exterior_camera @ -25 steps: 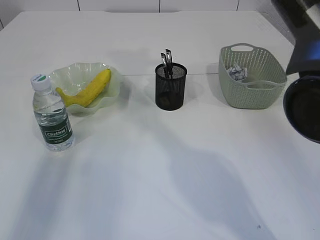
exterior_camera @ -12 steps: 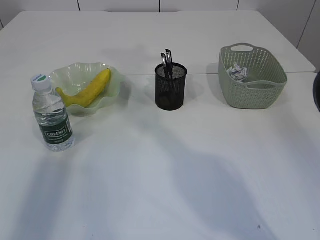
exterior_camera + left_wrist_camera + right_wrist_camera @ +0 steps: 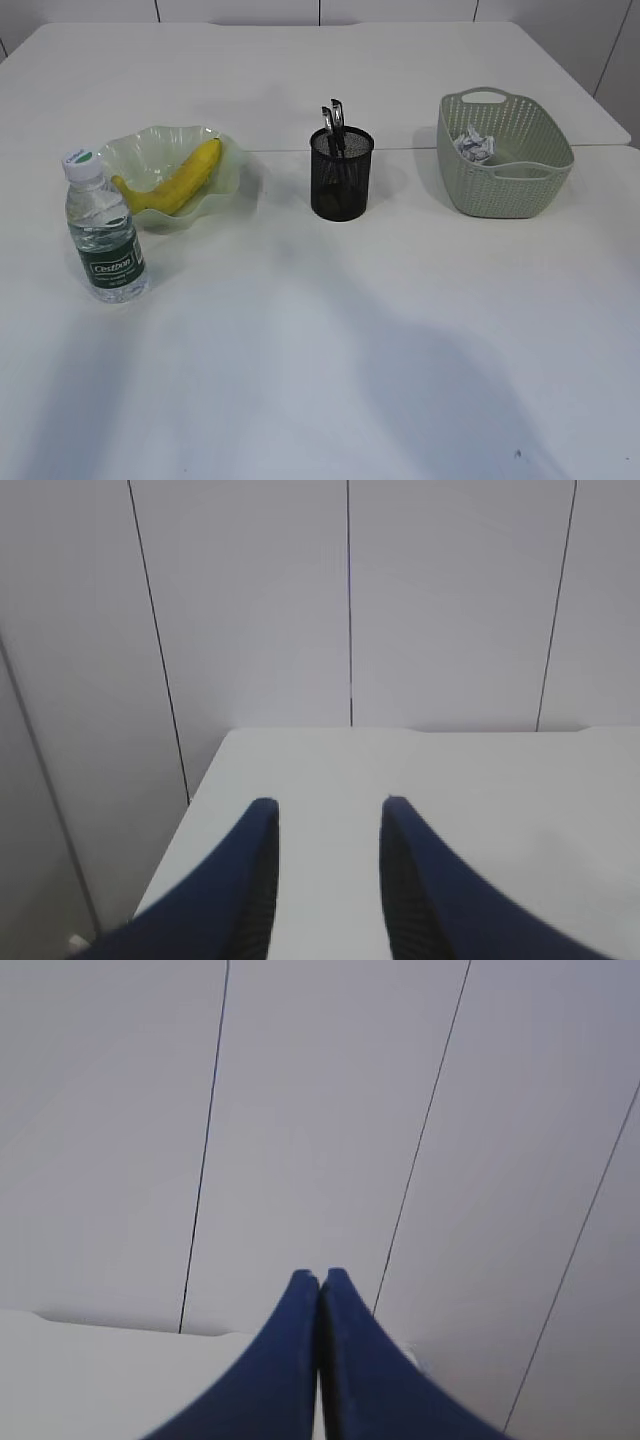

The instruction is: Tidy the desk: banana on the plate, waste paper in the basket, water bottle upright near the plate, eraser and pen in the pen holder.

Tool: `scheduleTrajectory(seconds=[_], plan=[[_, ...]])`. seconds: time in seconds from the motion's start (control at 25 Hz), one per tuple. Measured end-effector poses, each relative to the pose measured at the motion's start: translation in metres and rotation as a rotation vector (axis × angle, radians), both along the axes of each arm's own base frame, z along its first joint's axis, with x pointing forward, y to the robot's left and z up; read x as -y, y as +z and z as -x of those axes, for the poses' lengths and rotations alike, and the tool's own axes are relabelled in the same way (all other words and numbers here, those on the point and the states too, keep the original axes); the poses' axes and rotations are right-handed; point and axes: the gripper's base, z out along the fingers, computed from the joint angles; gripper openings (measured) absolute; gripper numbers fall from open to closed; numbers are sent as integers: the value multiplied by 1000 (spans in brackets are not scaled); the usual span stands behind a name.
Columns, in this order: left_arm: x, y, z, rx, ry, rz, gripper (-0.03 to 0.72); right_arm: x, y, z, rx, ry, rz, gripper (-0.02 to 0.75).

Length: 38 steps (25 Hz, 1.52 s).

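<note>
The yellow banana lies on the pale green plate at the left. Just in front of the plate the water bottle stands upright. A black mesh pen holder in the middle has two pens sticking out; the eraser is hidden. Crumpled waste paper lies in the green basket at the right. Neither arm shows in the exterior view. My left gripper is open and empty, pointing over the table towards the wall. My right gripper is shut with nothing in it, aimed at the wall.
The white table carries soft shadows across its front half. A seam between two table tops runs behind the pen holder. The left wrist view shows the table's far left corner and a panelled wall.
The right arm, seen at the right edge a second ago, has drawn out of the exterior view. The objects on the table have not moved.
</note>
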Motion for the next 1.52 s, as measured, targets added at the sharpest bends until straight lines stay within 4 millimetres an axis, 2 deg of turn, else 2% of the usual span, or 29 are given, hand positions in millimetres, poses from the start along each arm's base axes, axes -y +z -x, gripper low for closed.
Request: scheduleTrajectory(seconds=[0.24, 0.72, 1.0, 1.12, 1.32, 1.4, 1.52], plan=[[0, 18, 2, 54, 4, -3, 239, 18, 34, 36, 60, 9, -5, -13], [-1, 21, 3, 61, 10, -3, 239, 59, 88, 122, 124, 42, -20, -13], [-4, 28, 14, 81, 52, -43, 239, 89, 117, 183, 219, 50, -56, -13], [-6, 35, 24, 106, 77, -49, 239, 106, 129, 217, 275, 48, -74, -13], [-5, 46, 40, 152, 86, -51, 239, 133, 139, 268, 291, 36, -60, -13], [-5, 50, 46, 170, 87, -51, 239, 140, 136, 281, 259, 35, -55, -13], [-5, 55, 54, 194, 92, -52, 239, 144, 127, 288, 183, 35, -32, -13]])
